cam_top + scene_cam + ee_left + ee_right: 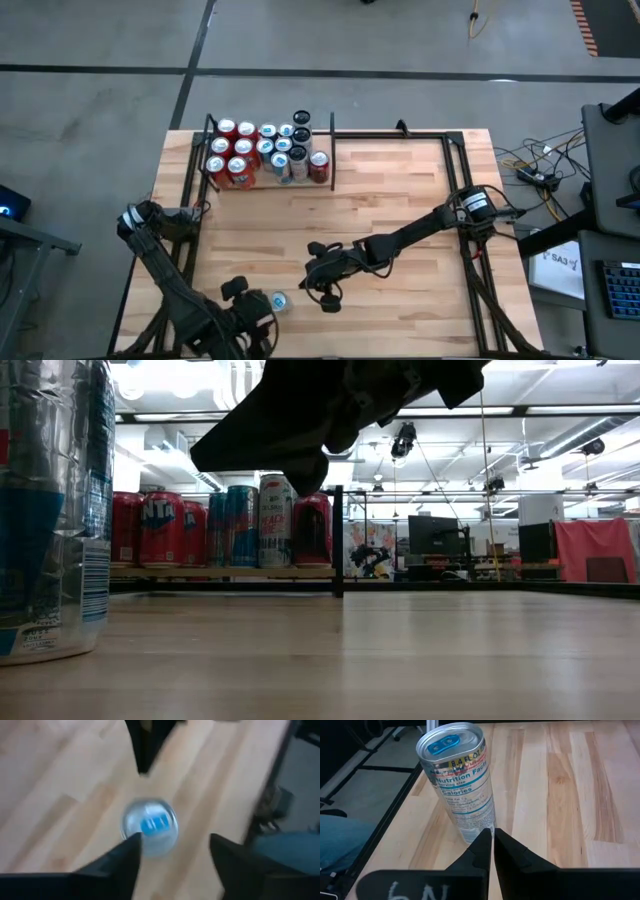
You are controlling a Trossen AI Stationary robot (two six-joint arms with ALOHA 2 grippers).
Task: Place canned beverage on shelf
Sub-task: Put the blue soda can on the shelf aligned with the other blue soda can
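Note:
A slim silver and blue can [278, 300] stands upright on its base near the table's near edge; it also shows as the can [460, 785], the can [150, 827] and the can [50, 510]. My left gripper [172, 852] is open just above it, coming from the near left. My right gripper [492, 842] is shut and hangs a little to the can's right, apart from it; it is the dark right gripper [300, 450]. The shelf [270, 185] at the far left holds several upright cans [262, 152] on its wood plank [220, 572]. My left gripper stands open over the can's top [150, 825], slanting down from the near left. One fingertip [131, 847] shows against the rim in a blurred view. I cannot tell whether it touches the can.
The wider bay of the black frame [400, 135] runs along the far edge, and a frame rail [462, 200] along the right side. Bare wood tabletop [400, 200] lies between the can and the shelf. Cables and desks [560, 170] stand off the table's right.

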